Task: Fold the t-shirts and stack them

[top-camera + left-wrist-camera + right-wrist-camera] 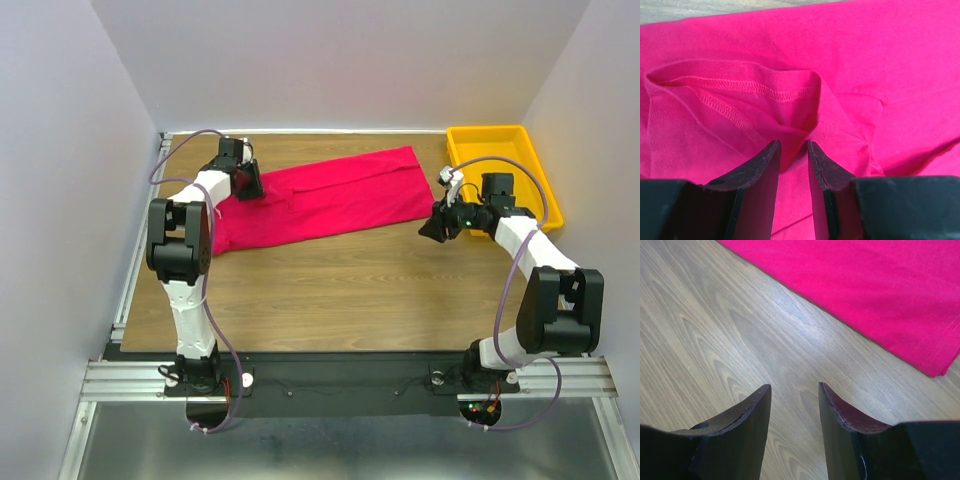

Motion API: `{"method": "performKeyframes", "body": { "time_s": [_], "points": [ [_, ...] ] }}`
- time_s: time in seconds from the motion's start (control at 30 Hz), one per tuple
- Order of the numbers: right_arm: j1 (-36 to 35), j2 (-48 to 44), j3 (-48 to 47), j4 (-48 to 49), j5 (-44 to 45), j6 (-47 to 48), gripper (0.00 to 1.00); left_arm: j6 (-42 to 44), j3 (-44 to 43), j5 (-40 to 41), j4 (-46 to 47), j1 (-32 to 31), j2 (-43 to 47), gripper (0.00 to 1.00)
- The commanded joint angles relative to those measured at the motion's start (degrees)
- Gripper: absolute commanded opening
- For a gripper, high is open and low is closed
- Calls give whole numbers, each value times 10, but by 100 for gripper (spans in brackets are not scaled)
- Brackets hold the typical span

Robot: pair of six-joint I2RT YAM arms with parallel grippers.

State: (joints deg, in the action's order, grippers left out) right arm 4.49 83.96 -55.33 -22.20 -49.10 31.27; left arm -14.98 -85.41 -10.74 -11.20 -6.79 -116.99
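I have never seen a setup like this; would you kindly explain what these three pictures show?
These are two robot arms bolted to a wooden table. The overhead picture looks down from behind them: left arm on the left, right arm on the right. The other two pictures come from a camera on each wrist, so the dark jaws show at the bottom. A crimson-pink t-shirt lies on the table, partly folded; a yellow tray stands at the far right. The left jaws have a fold of shirt between them; whether they grip it is unclear. The right jaws are open and empty above bare wood beside the shirt's hem.
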Motion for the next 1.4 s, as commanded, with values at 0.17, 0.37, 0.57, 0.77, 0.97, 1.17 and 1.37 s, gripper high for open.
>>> {"method": "performKeyframes", "body": {
  "time_s": [0.17,0.37,0.57,0.77,0.97,1.17,1.37],
  "points": [
    [4,-11,1,19,-11,6,49,29,-41,-18,-23,-9,-13,26],
    [4,-10,2,19,-10,7,49,32,-63,-28,-25,-10,-18,2],
    [6,-10,2,18,-10,7,49,39,-98,-33,-29,-10,-27,0],
    [6,-11,2,18,-10,8,49,45,-136,-50,-27,-10,-50,0],
    [8,-10,2,18,-9,8,49,52,-177,-70,-28,-11,-85,19],
    [9,-7,2,18,-11,8,49,60,-209,-73,-24,-15,-102,36],
    [10,-6,3,18,-13,8,49,88,-185,18,29,-28,-45,41]
  ]
}}
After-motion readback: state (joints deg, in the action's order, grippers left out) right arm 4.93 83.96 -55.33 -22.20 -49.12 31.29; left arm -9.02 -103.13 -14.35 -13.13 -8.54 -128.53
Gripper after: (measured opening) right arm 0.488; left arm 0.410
